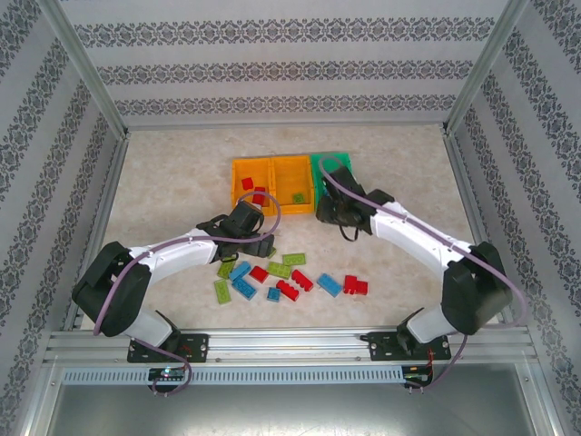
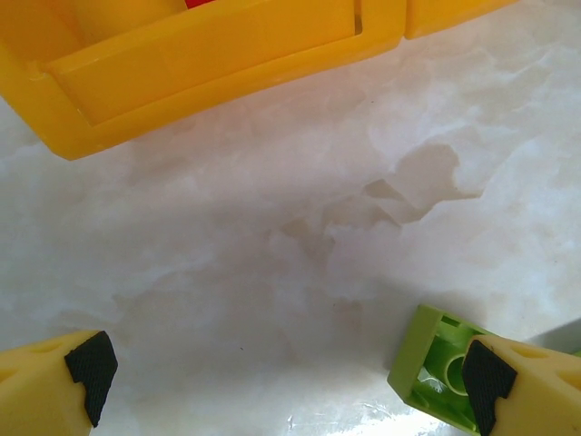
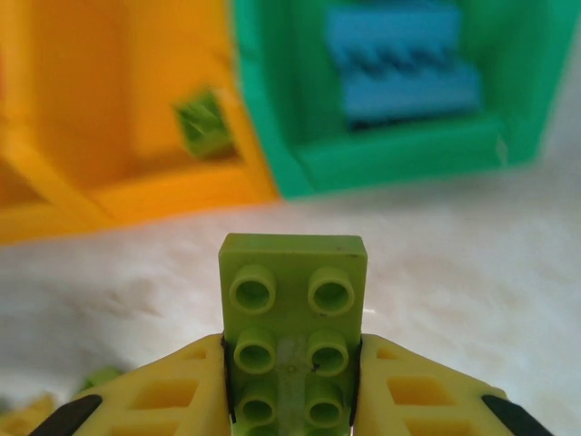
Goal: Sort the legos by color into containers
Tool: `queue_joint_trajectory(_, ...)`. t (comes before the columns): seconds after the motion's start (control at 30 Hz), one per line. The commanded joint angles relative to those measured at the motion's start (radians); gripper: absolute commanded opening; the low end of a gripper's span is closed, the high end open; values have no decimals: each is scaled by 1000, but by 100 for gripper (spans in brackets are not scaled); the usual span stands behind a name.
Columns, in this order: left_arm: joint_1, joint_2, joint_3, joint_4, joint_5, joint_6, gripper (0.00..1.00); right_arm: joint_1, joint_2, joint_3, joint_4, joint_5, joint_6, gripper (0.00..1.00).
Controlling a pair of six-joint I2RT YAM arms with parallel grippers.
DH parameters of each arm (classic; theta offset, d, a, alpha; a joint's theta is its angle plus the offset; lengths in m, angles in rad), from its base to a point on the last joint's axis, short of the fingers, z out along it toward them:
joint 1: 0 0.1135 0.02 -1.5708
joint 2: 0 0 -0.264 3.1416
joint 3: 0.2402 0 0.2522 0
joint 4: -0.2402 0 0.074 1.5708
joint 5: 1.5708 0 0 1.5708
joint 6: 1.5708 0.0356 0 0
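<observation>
My right gripper [image 3: 291,381] is shut on a lime green lego [image 3: 292,300], studs facing the camera, held above the table in front of the containers. Ahead stand an orange container [image 3: 136,109] with a green brick [image 3: 204,123] inside and the green container [image 3: 399,150] holding a blue brick [image 3: 404,68]. My left gripper [image 2: 289,377] hangs open over bare table, with a lime green lego [image 2: 434,374] beside its right finger [image 2: 522,386] and an orange container [image 2: 209,64] ahead. From above, three containers [image 1: 292,173] line up side by side, and loose legos [image 1: 281,277] lie in front.
Red, blue and green bricks lie scattered between the two arms near the front. The left orange bin [image 1: 243,173] holds red bricks [image 1: 256,193]. Patterned walls and a metal frame [image 1: 100,227] enclose the table.
</observation>
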Motion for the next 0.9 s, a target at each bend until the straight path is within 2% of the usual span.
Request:
queue_joint_trajectory(0.0, -13, -24, 6, -33, -11, -22, 100, 3, 132, 133, 75, -62, -81, 28)
queue_joint_trajectory(0.3, -13, -33, -13, -15, 80, 17, 100, -37, 433, 440, 66, -136, -101, 29)
queue_joint_trajectory(0.5, -13, -12, -8, -21, 130, 54, 97, -53, 564, 555, 13, -130, -104, 38)
queue_joint_trajectory(0.63, -14, 5, -5, -34, 151, 69, 94, -59, 608, 586, -6, -132, -96, 50)
queue_joint_trajectory(0.87, -15, 30, 7, -48, 200, 97, 88, -50, 573, 570, 4, -133, -94, 63)
